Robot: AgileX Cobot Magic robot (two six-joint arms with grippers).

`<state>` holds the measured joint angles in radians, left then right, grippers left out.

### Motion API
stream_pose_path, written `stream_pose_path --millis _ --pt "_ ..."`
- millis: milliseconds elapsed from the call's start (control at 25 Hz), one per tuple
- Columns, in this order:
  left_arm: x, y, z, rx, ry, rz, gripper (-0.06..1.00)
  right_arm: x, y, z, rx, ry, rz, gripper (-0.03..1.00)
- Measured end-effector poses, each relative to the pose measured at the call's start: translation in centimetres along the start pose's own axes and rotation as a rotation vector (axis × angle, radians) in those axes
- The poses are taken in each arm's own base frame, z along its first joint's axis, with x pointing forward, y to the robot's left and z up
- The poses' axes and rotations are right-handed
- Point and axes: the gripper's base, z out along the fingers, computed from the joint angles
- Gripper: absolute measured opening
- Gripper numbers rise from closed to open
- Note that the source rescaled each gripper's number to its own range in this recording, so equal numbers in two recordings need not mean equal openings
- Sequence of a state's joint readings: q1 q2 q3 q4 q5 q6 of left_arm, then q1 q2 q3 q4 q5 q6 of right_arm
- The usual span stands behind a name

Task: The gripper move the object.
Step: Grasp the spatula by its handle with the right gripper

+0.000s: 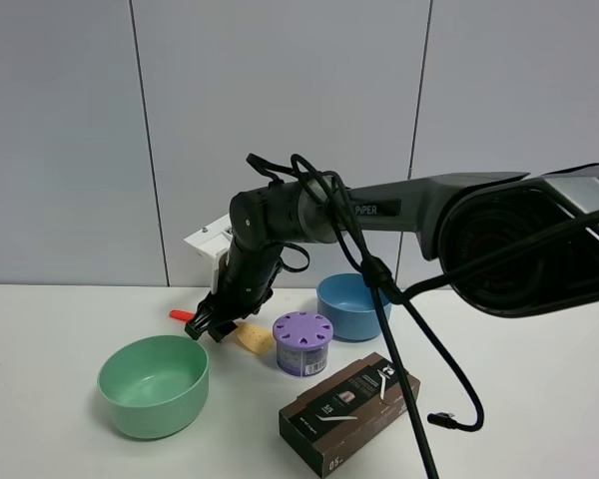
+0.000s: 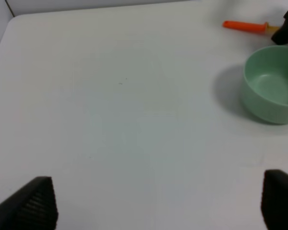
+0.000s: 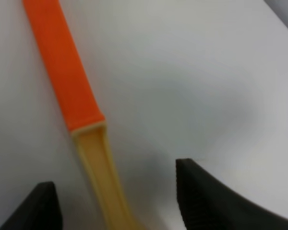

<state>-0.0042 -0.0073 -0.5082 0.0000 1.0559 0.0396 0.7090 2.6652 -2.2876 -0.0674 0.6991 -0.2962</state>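
The toy spatula lies on the white table, with its red-orange handle (image 1: 182, 314) to the left and its pale yellow blade (image 1: 252, 337) to the right. My right gripper (image 1: 208, 324) reaches across from the right and is low over the spatula's neck. In the right wrist view the orange handle (image 3: 62, 72) and yellow neck (image 3: 101, 167) lie between the spread black fingers (image 3: 206, 196), so the gripper (image 3: 114, 184) is open. My left gripper (image 2: 156, 201) is open and empty over bare table. From there the handle (image 2: 245, 26) shows far off.
A green bowl (image 1: 155, 384) sits just in front of the spatula and also shows in the left wrist view (image 2: 273, 86). A purple-lidded round container (image 1: 302, 342), a blue bowl (image 1: 351, 305) and a dark brown box (image 1: 349, 409) stand to the right. Black cables (image 1: 419, 379) hang over the table.
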Motion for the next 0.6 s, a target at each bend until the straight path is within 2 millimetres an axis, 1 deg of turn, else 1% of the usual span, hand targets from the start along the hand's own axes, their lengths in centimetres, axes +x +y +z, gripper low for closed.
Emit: stream_pose_path --millis 120,440,520,600 --pt "0.00 0.00 0.00 0.000 0.000 0.000 1.00 0.02 0.04 0.04 -0.003 0.000 0.004 0.49" --pt "0.00 0.00 0.00 0.000 0.000 0.000 1.00 -0.15 0.04 0.08 -0.003 -0.021 0.011 0.47" --pt "0.00 0.00 0.00 0.000 0.000 0.000 1.00 -0.15 0.05 0.15 -0.002 -0.025 0.011 0.41" --pt "0.00 0.00 0.00 0.000 0.000 0.000 1.00 -0.18 0.04 0.17 -0.001 -0.029 0.011 0.33"
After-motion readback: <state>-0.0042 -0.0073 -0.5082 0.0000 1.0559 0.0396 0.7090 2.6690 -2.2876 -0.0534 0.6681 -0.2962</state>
